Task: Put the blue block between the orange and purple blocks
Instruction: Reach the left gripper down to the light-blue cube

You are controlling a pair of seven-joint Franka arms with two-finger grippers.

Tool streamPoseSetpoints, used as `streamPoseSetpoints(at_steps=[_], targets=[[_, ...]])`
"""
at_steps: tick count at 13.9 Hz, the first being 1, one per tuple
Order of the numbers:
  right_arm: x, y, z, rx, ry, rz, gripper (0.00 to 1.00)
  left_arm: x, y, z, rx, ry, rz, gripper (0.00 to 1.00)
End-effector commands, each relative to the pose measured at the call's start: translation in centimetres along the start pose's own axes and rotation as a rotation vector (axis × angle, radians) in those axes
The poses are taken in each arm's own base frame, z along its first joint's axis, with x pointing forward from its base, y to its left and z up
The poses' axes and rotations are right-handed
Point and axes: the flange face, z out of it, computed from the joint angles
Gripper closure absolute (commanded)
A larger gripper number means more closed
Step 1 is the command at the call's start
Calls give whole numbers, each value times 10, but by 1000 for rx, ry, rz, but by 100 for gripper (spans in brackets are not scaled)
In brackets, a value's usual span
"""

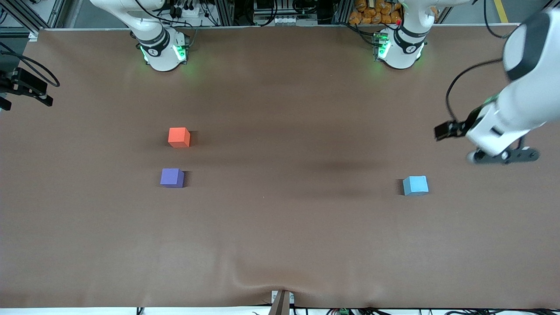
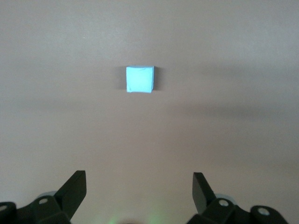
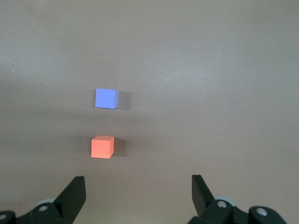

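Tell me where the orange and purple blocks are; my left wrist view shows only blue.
Observer: Both sit toward the right arm's end of the table; the blue block and the open left end effector are toward the left arm's end.
Operator: Give their order.
Observer: The orange block is farther from the front camera, the purple block nearer, apart.
Operator: Report the other arm.
Observer: The right end effector is open over the right arm's end.

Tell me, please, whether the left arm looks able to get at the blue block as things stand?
Probably yes. The left gripper is open and up over the table's left-arm end, close to the blue block, which stands alone on bare table with nothing between them.
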Motion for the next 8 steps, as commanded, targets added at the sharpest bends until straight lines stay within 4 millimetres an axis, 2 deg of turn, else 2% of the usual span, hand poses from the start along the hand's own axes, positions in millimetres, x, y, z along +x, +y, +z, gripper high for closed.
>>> streamPoseSetpoints(at_steps=[1, 3, 5, 8], targets=[[-6, 1, -2, 8, 0, 15, 0, 39, 15, 36, -11, 9, -69, 0], [-6, 1, -2, 8, -2, 15, 0, 65, 19, 78, 8, 18, -54, 0], [-7, 3, -1, 8, -3, 19, 0, 89, 25, 128, 4, 11, -41, 0], [-7, 2, -1, 9, -4, 17, 0, 106, 21, 174, 13, 9, -39, 0]])
